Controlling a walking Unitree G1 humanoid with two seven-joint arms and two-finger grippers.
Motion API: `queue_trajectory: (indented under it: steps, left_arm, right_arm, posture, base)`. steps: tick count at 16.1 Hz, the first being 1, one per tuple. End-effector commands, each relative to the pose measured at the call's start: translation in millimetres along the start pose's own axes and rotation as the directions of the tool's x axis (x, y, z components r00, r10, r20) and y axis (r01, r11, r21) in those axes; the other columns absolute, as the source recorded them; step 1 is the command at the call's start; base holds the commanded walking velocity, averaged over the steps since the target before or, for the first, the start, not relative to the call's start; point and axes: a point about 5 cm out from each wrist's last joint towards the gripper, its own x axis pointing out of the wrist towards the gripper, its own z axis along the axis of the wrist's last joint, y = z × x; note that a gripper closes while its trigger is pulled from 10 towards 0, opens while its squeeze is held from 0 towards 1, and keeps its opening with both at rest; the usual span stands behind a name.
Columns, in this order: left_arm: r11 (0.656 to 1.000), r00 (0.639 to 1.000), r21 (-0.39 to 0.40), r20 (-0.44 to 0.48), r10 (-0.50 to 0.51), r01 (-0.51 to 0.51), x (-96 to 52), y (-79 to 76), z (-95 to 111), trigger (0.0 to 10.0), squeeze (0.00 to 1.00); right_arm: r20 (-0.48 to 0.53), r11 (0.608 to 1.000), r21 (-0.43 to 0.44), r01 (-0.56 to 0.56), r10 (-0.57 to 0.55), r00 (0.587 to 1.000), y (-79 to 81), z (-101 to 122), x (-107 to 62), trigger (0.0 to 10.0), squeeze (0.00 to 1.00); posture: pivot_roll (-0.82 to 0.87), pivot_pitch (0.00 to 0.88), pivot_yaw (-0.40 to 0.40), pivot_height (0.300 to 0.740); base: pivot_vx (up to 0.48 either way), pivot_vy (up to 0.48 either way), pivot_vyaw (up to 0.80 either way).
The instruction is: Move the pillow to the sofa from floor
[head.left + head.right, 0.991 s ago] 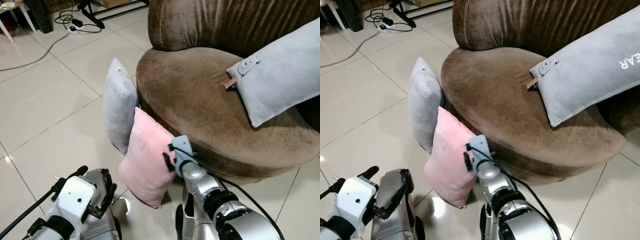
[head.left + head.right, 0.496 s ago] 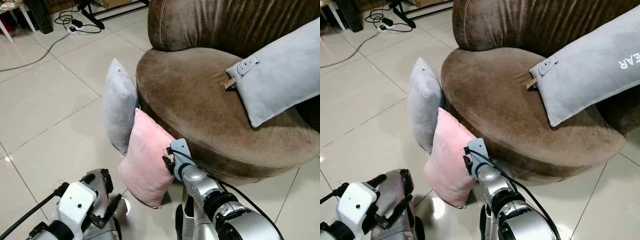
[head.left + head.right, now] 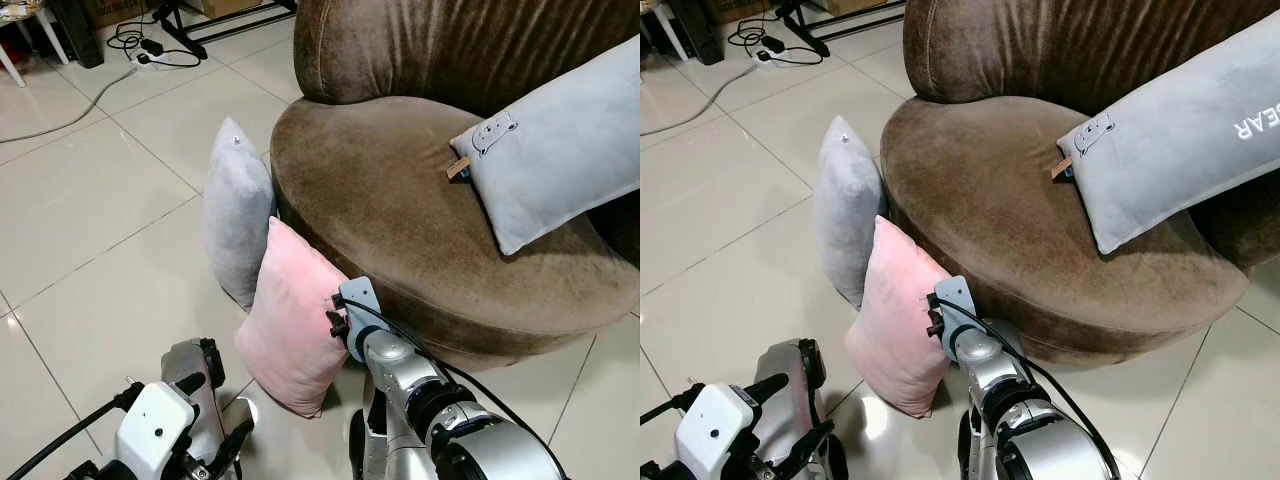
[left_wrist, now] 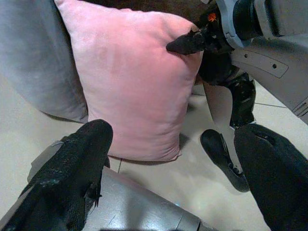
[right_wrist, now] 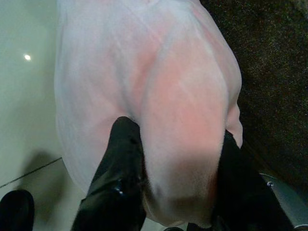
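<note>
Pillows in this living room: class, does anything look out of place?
Yes. A pink pillow and a grey pillow stand on edge on the tiled floor, leaning against the brown sofa, while a light grey cushion lies on the seat. The right gripper pinches the pink one.

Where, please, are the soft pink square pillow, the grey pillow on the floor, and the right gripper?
soft pink square pillow (image 3: 290,320), left eye view, middle of its face.
grey pillow (image 3: 235,215), left eye view, its upright side.
right gripper (image 5: 175,168), right wrist view, between fingertips pinching the pink pillow.
</note>
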Motion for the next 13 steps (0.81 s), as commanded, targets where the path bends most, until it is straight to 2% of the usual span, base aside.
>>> queue_trajectory:
  steps: [1,5,10,13]
  left_arm:
    - [1.000,1.000,-0.001,-0.006,-0.011,0.011,-1.2,1.0,-2,10.0,0.65]
    - [1.000,1.000,0.007,-0.009,-0.012,0.012,3.6,5.4,-5,10.0,0.64]
    - [0.998,0.998,0.007,-0.001,0.060,-0.060,16.1,20.0,-7,10.0,0.62]
    - [0.995,0.993,-0.010,0.051,0.103,-0.103,25.1,28.5,0,10.0,0.62]
  right_arm:
    - [-0.001,1.000,-0.002,-0.024,0.024,1.000,7.7,3,1.2,0.0,0.00]
    - [-0.027,0.995,-0.032,-0.090,0.089,0.996,14.3,1,1.3,0.0,0.00]
    - [-0.025,0.992,-0.043,-0.119,0.118,0.993,9.4,6,1.9,0.0,0.00]
    - [0.006,0.984,-0.018,-0.175,0.175,0.984,6.5,14,1.8,0.0,0.00]
  posture:
    - [-0.01,0.091,-0.053,0.450]
    - [-0.01,0.043,-0.054,0.450]
    - [0.01,0.000,-0.061,0.450]
    - [0.03,0.000,-0.072,0.450]
  base:
    - [0.000,0.000,0.00]
    - [0.000,0.000,0.00]
    - [0.000,0.000,0.00]
    - [0.000,0.000,0.00]
